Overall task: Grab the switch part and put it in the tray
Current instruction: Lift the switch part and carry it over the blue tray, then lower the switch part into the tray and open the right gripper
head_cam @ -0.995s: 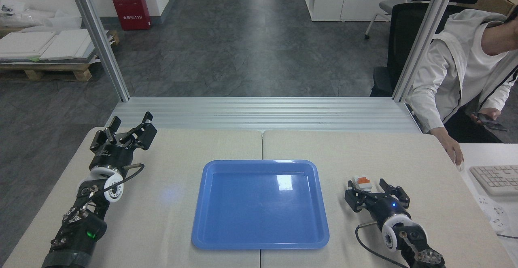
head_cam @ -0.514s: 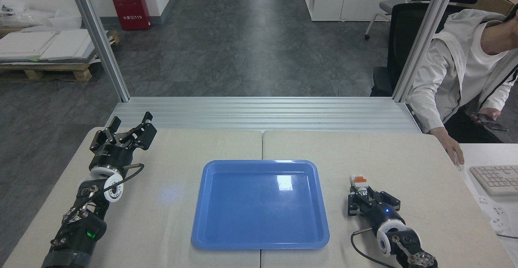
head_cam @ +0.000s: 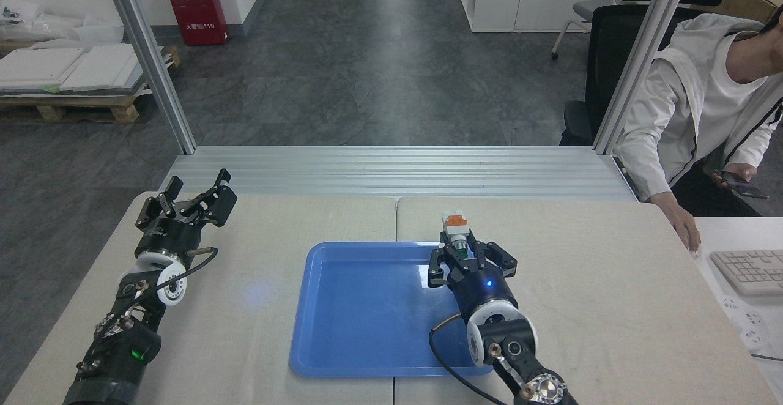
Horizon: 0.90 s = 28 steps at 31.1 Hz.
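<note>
Two beige bench tops [head_cam: 306, 221] butt together at a seam down the middle, and the tray [head_cam: 361, 313] lies across that seam toward the near edge, its long sides running parallel to that edge. The right arm reaches in from the near right corner and lies over the tray's right side, with the right gripper [head_cam: 460, 247] at the tray's far right corner. Its fingers are pinched onto the switch part [head_cam: 456, 229], whose orange end points toward the far edge and juts past the tray's far rim, while the green cap sits between the fingers. The left arm rests along the bench's left edge, well apart from the tray. The left gripper [head_cam: 194, 194] sits near the far left corner with its fingers spread, holding nothing.
</note>
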Motion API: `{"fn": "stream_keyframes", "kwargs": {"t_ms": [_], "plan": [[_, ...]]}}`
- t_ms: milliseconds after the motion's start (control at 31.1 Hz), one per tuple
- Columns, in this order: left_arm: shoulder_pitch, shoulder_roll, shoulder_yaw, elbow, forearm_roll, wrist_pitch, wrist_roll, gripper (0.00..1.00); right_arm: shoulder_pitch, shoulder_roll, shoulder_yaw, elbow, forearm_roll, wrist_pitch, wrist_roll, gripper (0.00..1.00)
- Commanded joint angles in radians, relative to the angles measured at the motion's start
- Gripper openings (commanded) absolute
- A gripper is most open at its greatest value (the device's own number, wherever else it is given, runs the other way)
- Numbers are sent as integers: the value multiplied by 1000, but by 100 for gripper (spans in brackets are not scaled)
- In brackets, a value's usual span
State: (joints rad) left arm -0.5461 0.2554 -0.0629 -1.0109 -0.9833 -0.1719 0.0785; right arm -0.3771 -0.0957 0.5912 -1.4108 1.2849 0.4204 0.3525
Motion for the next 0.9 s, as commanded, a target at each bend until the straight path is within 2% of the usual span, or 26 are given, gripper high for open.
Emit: {"fn": "stream_keyframes", "kwargs": {"t_ms": [0, 96, 289, 385, 514, 642, 867], "plan": [[0, 1, 0, 0, 0, 0, 0, 100, 79, 40, 91, -7, 118, 124, 140, 10], [0, 1, 0, 0, 0, 0, 0, 100, 121, 40, 94, 9, 160, 130, 151, 10], [0, 1, 0, 0, 0, 0, 0, 100, 132, 37, 88, 39, 159, 132, 151, 11], [0, 1, 0, 0, 0, 0, 0, 100, 130, 37, 85, 42, 151, 132, 152, 14], [0, 1, 0, 0, 0, -1, 0, 100, 124, 42, 81, 59, 142, 132, 151, 23], [0, -1, 0, 0, 0, -1, 0, 100, 118, 70, 79, 61, 96, 133, 145, 26], [0, 1, 0, 0, 0, 0, 0, 100, 104, 125, 82, 61, 96, 135, 141, 26]]}}
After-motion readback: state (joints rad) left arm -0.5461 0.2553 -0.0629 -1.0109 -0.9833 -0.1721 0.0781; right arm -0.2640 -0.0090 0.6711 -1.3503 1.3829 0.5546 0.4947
